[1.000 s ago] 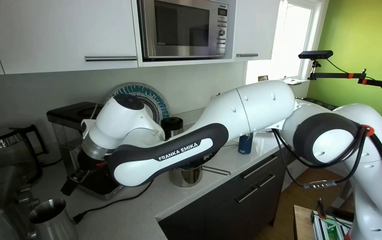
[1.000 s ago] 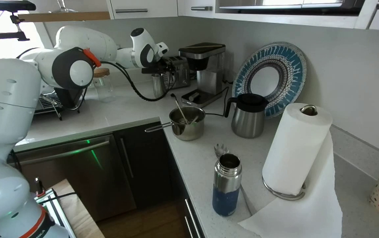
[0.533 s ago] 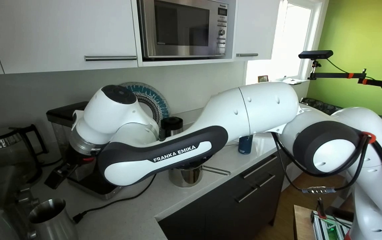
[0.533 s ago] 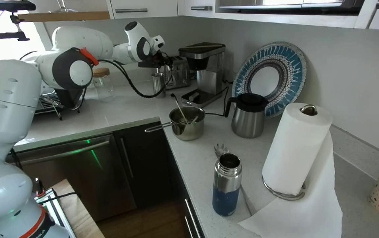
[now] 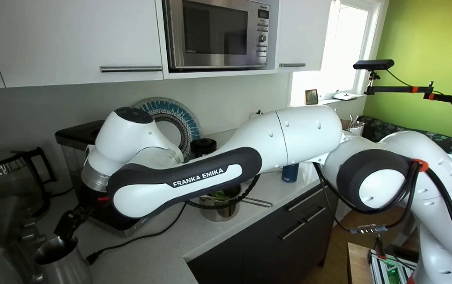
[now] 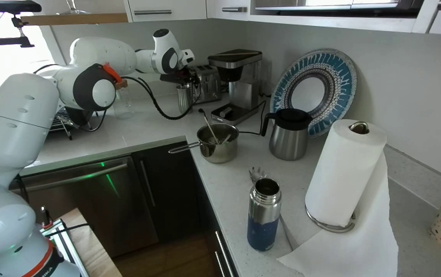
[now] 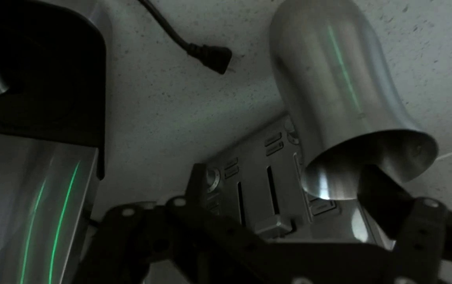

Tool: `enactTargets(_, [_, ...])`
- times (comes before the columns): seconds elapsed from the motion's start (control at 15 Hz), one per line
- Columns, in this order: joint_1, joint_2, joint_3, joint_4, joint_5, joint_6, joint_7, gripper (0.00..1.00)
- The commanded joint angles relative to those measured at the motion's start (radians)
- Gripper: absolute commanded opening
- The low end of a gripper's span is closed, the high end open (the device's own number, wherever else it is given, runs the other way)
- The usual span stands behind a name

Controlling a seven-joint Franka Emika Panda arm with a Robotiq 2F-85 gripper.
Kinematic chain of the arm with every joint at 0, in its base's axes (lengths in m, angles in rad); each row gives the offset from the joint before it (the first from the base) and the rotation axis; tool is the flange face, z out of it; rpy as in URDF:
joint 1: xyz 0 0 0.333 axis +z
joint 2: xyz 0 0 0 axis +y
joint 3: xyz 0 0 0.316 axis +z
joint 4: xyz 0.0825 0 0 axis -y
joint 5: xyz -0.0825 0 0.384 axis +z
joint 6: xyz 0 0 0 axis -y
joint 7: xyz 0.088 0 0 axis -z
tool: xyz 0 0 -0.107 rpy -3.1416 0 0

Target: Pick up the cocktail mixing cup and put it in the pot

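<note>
The cocktail mixing cup [image 5: 68, 268], a tall steel tumbler, stands upright on the counter; it also shows in an exterior view [image 6: 183, 99] and the wrist view [image 7: 328, 75]. My gripper [image 7: 285, 167] is open and empty, its two fingers wide apart above the cup. In the wrist view the right finger [image 7: 383, 197] overlaps the cup's mouth; whether it is inside or only above it, I cannot tell. In an exterior view the gripper [image 5: 65, 232] is at the cup's rim. The pot [image 6: 222, 154] stands near the counter's corner with utensils in it; the arm partly covers it in an exterior view [image 5: 218, 215].
A toaster [image 7: 257, 185] stands right beside the cup. A coffee machine [image 6: 239, 80] stands on the other side. A cable with a plug [image 5: 92, 258] lies near the cup. A steel jug [image 6: 289, 138] and a blue bottle [image 6: 263, 219] stand farther along the counter.
The arm has moved toward the cup, first sideways and then down, so the gripper is now at the cup's rim. The cup and the pot have not moved.
</note>
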Motion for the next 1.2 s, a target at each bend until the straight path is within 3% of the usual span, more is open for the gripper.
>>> enactTargets(0.0, [-0.028,0.046,0.046,0.078,0.057,-0.104,-0.045,0.91])
enactTargets(0.07, [-0.039,0.060,0.056,0.094,0.072,-0.120,-0.056,0.74])
enactTargets(0.67, [-0.087,0.202,0.082,0.295,0.134,-0.251,-0.161,0.04])
enactTargets(0.8, [-0.091,0.209,0.091,0.316,0.131,-0.277,-0.167,0.00])
enactTargets(1.13, [-0.062,0.136,0.082,0.313,0.099,-0.421,-0.174,0.03])
